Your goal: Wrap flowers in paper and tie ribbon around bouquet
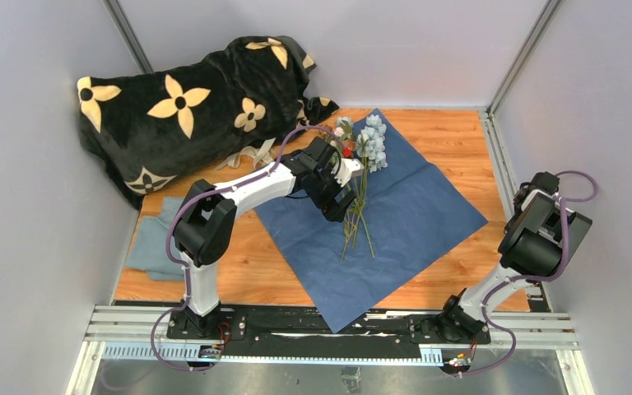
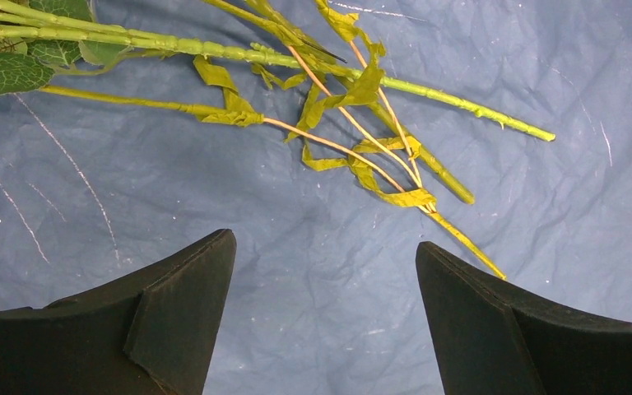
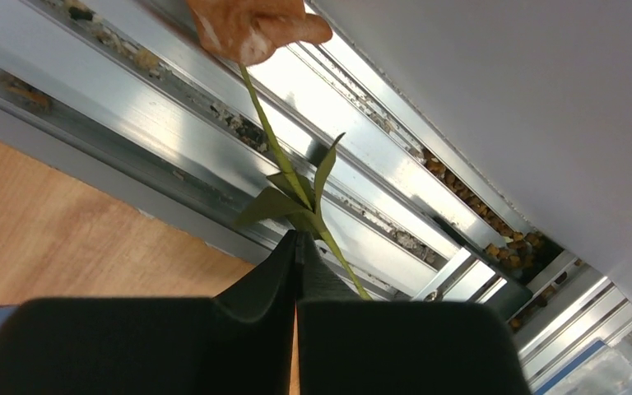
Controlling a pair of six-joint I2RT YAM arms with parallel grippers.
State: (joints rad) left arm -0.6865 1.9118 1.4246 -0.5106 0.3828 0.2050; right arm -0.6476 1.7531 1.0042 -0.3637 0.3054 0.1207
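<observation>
The flowers (image 1: 368,141) lie on the blue paper (image 1: 415,218), blooms toward the back and green stems (image 2: 239,53) pointing at the arms. My left gripper (image 2: 325,240) hovers open just over the paper beside the stem ends, with nothing between its fingers. The paper lies flat, spread out like a diamond. Over at the right wall, my right gripper (image 3: 296,236) is shut beside the thin green stem of a single rust-brown flower (image 3: 251,29) that lies on the aluminium rail. The beige ribbon (image 1: 251,156) lies looped at the blanket's edge.
A black blanket (image 1: 181,107) with cream flower prints is heaped at the back left. A grey-blue cloth (image 1: 152,247) lies at the table's left edge. Aluminium rails (image 3: 173,132) run along the right wall. The right arm (image 1: 535,234) is folded close to that wall.
</observation>
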